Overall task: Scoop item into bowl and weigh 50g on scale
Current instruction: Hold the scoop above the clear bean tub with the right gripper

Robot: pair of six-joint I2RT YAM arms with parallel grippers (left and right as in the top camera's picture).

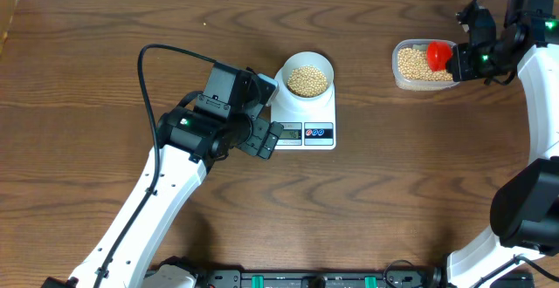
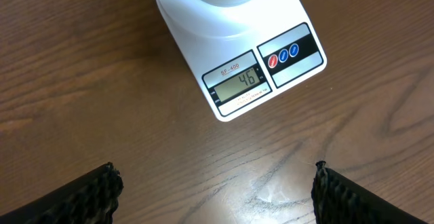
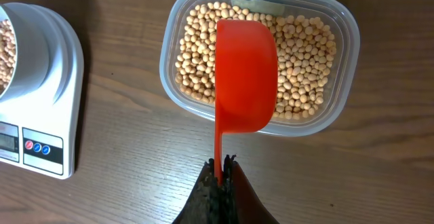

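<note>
While pinched by its handle in the tightly closed right gripper (image 3: 220, 166), held over soybeans (image 3: 305, 54) in a clear tub (image 3: 342, 81): a red scoop (image 3: 245, 75). Past the left gripper (image 2: 215, 172), fingers spread wide above the wooden table (image 2: 81, 102), showing 46: the scale (image 2: 196, 44), topped by a white bowl (image 2: 227, 1) of soybeans.

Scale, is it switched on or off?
On. The scale has its display lit with the number 46.

The dark brown wood-grain table (image 2: 81, 81) looks smooth with a faint sheen. The flat white scale (image 2: 203, 41) is smooth, glossy plastic; the rectangular tub (image 3: 347, 68) clear plastic; the red scoop (image 3: 245, 75) shiny plastic; the tan beans (image 3: 305, 54) matt.
</note>
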